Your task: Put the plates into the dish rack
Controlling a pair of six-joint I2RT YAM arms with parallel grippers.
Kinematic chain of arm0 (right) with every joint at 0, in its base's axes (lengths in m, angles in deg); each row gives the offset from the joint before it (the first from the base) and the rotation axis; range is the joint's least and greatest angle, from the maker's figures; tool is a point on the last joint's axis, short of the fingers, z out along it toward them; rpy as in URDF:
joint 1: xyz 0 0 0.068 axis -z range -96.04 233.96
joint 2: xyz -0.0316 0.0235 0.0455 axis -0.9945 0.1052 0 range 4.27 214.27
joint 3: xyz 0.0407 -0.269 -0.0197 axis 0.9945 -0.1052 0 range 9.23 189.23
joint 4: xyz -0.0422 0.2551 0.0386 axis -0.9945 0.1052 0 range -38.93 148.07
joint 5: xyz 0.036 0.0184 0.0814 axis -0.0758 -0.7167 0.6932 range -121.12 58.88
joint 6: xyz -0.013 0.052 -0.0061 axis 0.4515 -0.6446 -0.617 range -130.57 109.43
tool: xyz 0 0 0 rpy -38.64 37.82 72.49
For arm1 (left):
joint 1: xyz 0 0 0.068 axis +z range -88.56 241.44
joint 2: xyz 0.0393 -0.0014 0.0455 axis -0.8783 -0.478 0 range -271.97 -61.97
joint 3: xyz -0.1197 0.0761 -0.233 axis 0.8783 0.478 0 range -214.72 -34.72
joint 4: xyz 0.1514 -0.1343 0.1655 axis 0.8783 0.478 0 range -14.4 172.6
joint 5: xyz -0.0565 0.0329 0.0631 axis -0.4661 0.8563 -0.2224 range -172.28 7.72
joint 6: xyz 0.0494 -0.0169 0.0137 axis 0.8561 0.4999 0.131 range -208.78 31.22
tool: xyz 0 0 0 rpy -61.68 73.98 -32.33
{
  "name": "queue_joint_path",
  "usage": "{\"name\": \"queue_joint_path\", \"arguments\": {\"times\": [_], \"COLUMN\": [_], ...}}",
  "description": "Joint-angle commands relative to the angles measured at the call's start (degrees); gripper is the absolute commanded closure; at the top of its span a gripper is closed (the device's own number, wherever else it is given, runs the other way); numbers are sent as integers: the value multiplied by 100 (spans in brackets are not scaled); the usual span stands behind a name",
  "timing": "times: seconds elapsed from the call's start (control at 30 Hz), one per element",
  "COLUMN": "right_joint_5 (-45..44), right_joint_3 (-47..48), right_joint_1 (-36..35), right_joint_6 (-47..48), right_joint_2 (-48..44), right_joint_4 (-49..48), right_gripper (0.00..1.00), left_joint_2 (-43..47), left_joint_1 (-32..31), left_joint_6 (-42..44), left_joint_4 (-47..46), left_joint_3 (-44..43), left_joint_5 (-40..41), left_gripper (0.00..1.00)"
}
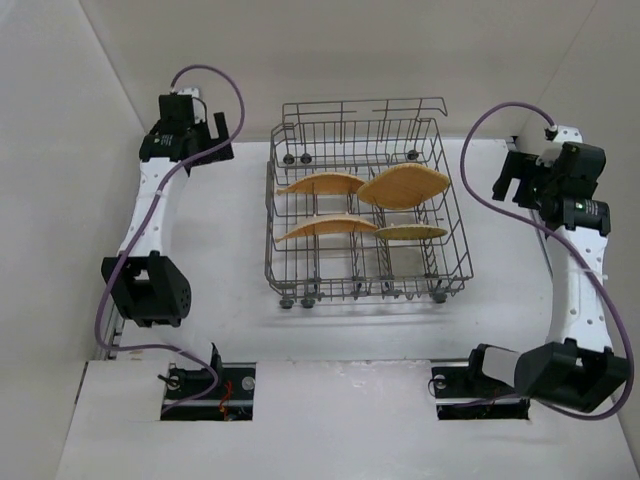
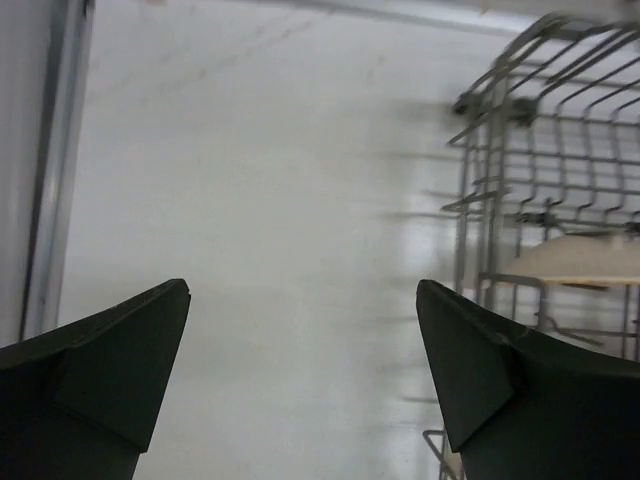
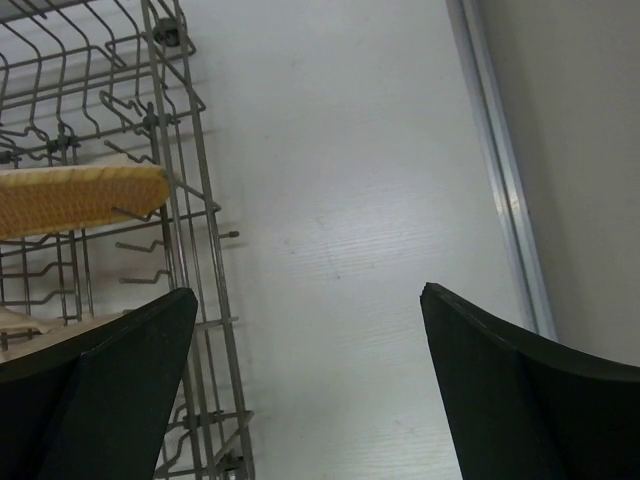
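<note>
Left tool (image 2: 300, 290) and right tool (image 3: 310, 295) apart, empty; bumping the dish rack (image 1: 366, 283) could topple its four leaning plates (image 1: 403, 186).

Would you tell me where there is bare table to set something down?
Bare table lies between the dish rack and the left pincer, between it and the right pincer, and on its near side. Four plates crowd the rack.
</note>
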State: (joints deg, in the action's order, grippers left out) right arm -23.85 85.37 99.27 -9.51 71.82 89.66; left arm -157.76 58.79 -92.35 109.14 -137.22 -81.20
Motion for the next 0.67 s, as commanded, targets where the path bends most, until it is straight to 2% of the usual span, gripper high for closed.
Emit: {"name": "queue_joint_path", "arguments": {"times": [0.0, 0.27, 0.63], "right_joint_5": [11, 55, 143], "right_joint_3": [349, 77, -99], "right_joint_1": [99, 371, 644], "right_joint_6": [-536, -713, -642], "right_joint_2": [135, 513, 567], "right_joint_4": [158, 131, 211], "right_gripper": [0, 0, 0], "left_joint_2": [78, -89, -221], "left_joint_1": [313, 1008, 956], "left_joint_6": [-714, -1031, -1023], "left_joint_4": [311, 197, 214], "left_joint_3": [264, 872, 846], "left_joint_5": [-477, -1083, -1189], "left_gripper": [0, 0, 0]}}
